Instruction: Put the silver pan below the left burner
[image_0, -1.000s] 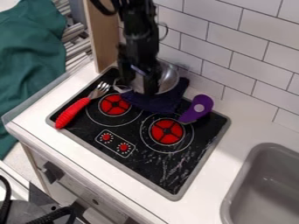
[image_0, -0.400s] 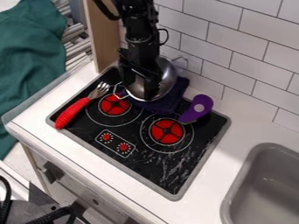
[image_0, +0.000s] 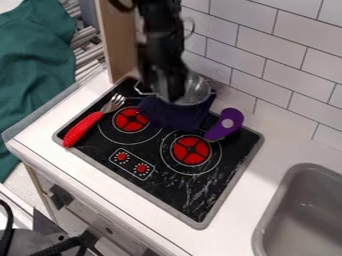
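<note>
Silver pan (image_0: 198, 91) less tilted than before; pincer (image_0: 173, 96) at pan, blurred, cannot tell if wide or narrow

The light is bright and quite soft on the white table (image_0: 270, 160). The silver pan (image_0: 198, 91) has small shine; the black arm (image_0: 161, 42) is blurred.

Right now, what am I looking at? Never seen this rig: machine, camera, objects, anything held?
The black machine is a robot arm. A fixed camera looks down at a slant on a toy stove set in a white counter. On the stove are a red-handled fork, a dark blue cloth and a purple utensil; a grey sink is to the right. The claw is at the silver pan, near the back; whether it grips it, I can't tell.
</note>
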